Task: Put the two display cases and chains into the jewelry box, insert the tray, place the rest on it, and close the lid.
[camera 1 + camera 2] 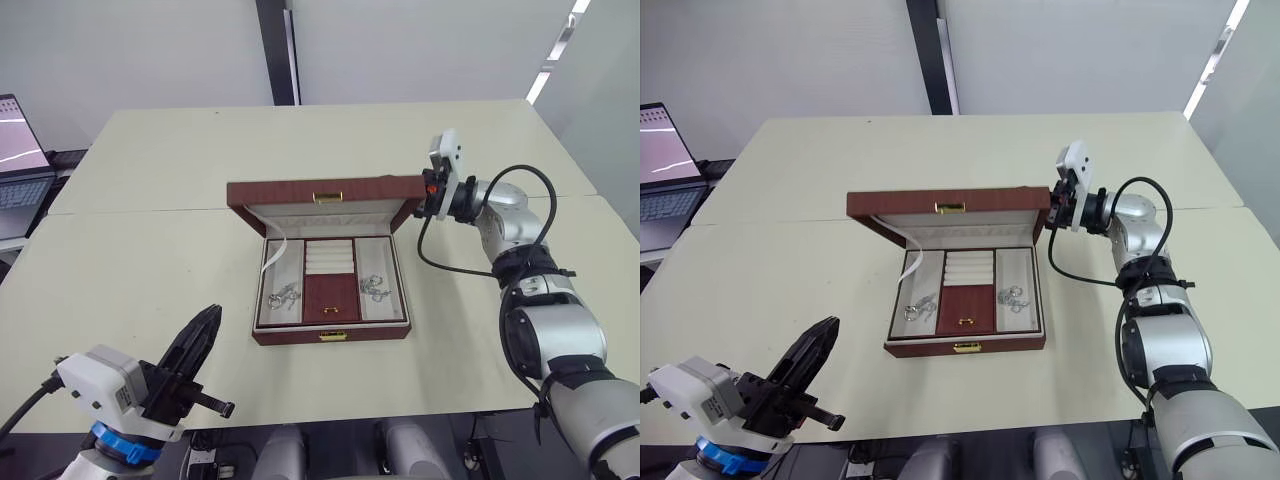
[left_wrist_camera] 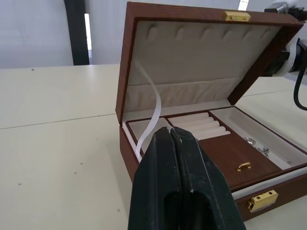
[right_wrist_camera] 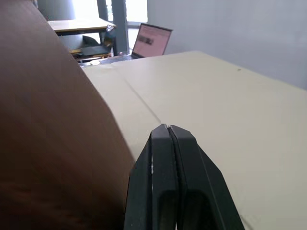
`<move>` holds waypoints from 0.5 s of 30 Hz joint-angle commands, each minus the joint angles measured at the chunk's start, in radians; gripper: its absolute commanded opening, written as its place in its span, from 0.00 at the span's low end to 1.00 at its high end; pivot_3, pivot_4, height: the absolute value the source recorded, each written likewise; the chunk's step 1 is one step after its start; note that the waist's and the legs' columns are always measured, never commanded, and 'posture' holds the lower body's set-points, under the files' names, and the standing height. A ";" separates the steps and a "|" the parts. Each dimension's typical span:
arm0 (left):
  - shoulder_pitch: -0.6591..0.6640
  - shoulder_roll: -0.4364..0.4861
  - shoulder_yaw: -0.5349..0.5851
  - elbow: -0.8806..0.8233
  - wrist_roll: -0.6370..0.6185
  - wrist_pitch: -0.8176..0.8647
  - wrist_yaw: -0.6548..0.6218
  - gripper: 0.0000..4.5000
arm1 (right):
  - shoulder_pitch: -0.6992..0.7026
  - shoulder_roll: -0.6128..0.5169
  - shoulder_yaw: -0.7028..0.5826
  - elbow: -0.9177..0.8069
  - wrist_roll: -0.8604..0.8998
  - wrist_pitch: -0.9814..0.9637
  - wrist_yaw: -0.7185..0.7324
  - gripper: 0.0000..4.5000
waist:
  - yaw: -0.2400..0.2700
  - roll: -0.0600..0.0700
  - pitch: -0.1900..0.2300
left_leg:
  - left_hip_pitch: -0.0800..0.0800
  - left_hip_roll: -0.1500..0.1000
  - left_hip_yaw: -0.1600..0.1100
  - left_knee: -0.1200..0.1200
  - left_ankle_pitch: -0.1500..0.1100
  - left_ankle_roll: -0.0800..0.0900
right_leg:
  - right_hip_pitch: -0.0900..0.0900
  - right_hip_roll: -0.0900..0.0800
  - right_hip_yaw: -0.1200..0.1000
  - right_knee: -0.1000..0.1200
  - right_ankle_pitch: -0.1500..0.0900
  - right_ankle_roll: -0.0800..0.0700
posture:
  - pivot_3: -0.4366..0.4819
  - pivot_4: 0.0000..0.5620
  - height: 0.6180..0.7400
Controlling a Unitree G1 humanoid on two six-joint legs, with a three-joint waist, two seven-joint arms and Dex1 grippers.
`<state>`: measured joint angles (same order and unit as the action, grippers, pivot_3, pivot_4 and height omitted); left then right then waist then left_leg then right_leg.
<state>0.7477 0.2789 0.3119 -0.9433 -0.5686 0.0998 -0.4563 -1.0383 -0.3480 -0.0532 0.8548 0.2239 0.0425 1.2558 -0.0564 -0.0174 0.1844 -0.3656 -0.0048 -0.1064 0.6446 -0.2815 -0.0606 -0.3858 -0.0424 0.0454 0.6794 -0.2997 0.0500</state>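
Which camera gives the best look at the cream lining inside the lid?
The left wrist view: the lid faces it, showing the padded lining and gathered pocket. Both eye views look down, catching its top edge and a lining strip. The right wrist view shows its brown outside.

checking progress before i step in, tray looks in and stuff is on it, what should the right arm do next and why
Probably push the lid forward and down with the right gripper, which sits shut at the lid's right corner. The tray is already seated in the jewelry box, with silvery pieces in its side compartments, and the lid stands partly open. The left gripper is shut and well clear of the box.
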 commanded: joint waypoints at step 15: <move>0.013 -0.007 0.005 0.039 0.040 -0.038 -0.008 0.00 | 0.248 -0.209 0.026 -0.403 0.051 0.153 0.104 0.00 | 0.008 0.000 0.000 | -0.002 -0.001 0.000 0.000 0.000 0.001 | 0.000 -0.002 0.000 -0.002 0.000 0.000 | 0.48 0.27 1.00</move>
<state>0.7599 0.2750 0.3110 -0.8940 -0.5276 0.0842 -0.4661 -0.7822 -0.5445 -0.0138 0.5311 0.2501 0.1807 1.3668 -0.0486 -0.0175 0.1846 -0.3668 -0.0057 -0.1055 0.6446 -0.2820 -0.0598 -0.3858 -0.0438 0.0456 0.6777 -0.2996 0.0502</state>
